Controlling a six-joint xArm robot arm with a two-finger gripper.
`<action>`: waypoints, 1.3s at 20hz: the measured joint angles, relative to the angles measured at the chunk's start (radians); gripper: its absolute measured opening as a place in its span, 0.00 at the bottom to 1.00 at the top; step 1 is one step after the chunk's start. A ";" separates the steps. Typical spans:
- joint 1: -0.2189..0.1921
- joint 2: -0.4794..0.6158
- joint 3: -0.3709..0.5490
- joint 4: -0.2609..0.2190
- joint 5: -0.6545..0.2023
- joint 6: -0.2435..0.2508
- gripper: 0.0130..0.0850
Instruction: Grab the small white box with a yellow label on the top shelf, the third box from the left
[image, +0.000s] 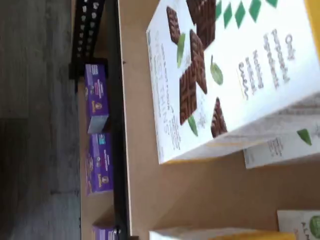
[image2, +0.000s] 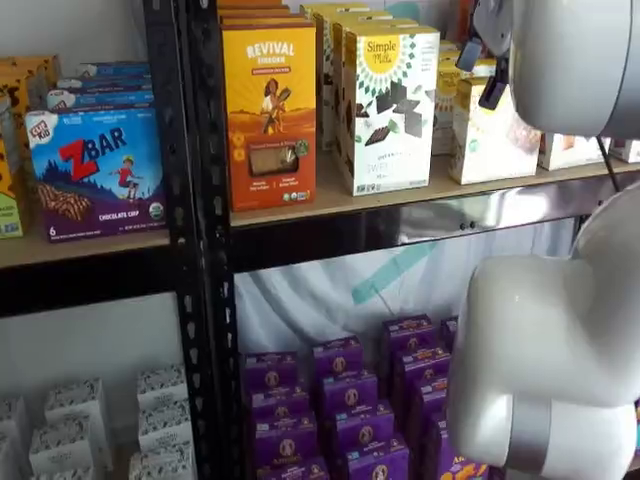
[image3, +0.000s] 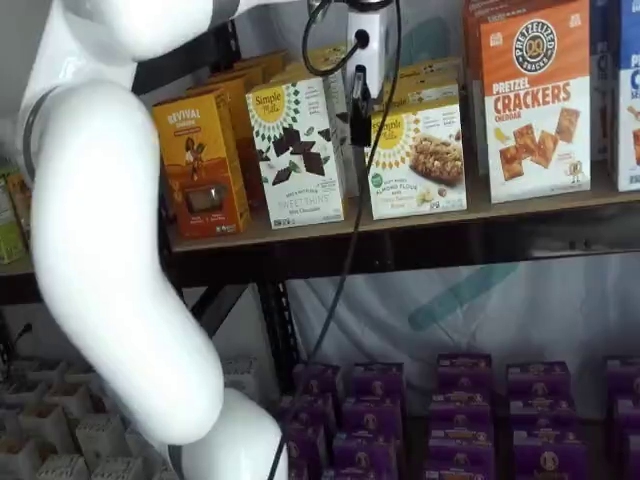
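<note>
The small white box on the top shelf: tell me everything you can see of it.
The small white box is a cream-white carton, cardboard by its look, with a yellow sunburst label near its top and a brownish food picture below. It stands upright on the top shelf, face forward, shorter than the patterned carton to one side and the cracker carton to the other. A like box seems to stand behind it. The gripper hangs just at its upper corner; contact cannot be told. In a shelf view the arm partly hides the box.
</note>
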 joint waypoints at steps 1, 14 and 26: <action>0.001 0.005 -0.001 -0.005 -0.004 -0.001 1.00; 0.028 0.085 -0.063 -0.112 0.036 0.002 1.00; 0.077 0.157 -0.142 -0.211 0.113 0.040 1.00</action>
